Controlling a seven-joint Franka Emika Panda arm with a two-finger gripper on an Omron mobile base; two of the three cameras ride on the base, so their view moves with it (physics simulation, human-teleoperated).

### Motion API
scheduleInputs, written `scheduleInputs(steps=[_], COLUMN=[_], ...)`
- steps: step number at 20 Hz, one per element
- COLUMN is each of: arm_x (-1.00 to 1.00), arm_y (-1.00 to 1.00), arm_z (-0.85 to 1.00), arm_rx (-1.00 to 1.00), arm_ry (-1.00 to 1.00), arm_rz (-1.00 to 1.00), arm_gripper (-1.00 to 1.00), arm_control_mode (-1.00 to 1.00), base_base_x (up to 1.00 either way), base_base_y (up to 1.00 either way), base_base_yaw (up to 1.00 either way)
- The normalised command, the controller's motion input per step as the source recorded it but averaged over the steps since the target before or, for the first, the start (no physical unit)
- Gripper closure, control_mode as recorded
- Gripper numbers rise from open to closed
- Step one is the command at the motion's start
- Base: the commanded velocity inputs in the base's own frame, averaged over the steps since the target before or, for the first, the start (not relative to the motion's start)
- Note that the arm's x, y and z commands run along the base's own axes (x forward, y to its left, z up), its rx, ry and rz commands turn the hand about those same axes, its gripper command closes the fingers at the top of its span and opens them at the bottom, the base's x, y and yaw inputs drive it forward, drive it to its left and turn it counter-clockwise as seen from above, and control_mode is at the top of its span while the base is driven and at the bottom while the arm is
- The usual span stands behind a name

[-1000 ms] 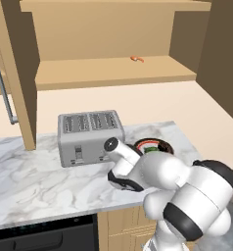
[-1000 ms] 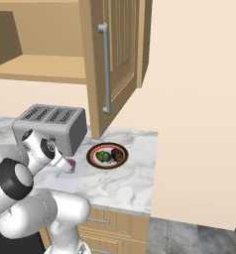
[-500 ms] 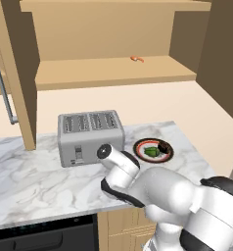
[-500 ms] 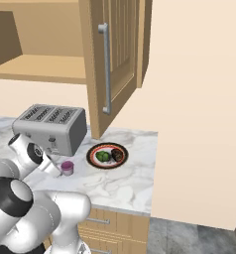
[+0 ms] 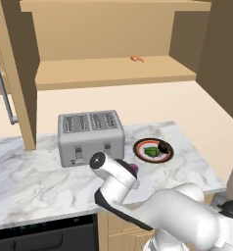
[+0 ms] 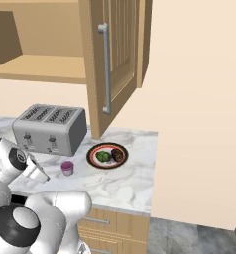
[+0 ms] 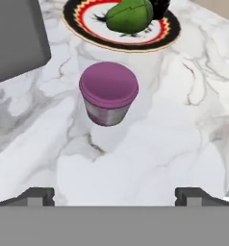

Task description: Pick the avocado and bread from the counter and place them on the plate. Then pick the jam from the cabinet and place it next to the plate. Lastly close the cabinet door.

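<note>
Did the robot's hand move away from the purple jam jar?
Yes. The gripper, open, has backed away from the jam, which stands on the counter beside the plate, toward the counter's front edge.

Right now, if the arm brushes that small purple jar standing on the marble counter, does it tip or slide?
The small purple jar looks squat with a flat base, so it would probably slide on the white marble counter rather than tip. Its round, smooth-looking wall could slip or roll if knocked over, possibly toward the nearby orange-rimmed plate.
</note>
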Motion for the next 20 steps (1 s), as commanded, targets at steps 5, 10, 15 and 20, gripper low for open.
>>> scheduleInputs(steps=[5, 10, 15, 20], arm_x=[-0.59, -0.64, -0.58, -0.46], arm_y=[0.19, 0.10, 0.01, 0.10], arm_z=[0.42, 0.59, 0.64, 0.63], arm_rx=[0.00, -0.04, -0.11, -0.16], arm_ry=[-0.12, -0.23, -0.31, -0.28], arm_rz=[0.10, 0.07, 0.06, 0.04], arm_gripper=[-1.00, -1.00, -1.00, -1.00], arm_control_mode=[-1.00, -1.00, -1.00, -1.00], base_base_x=[0.00, 0.00, 0.00, 0.00], base_base_y=[0.00, 0.00, 0.00, 0.00], base_base_yaw=[0.00, 0.00, 0.00, 0.00])
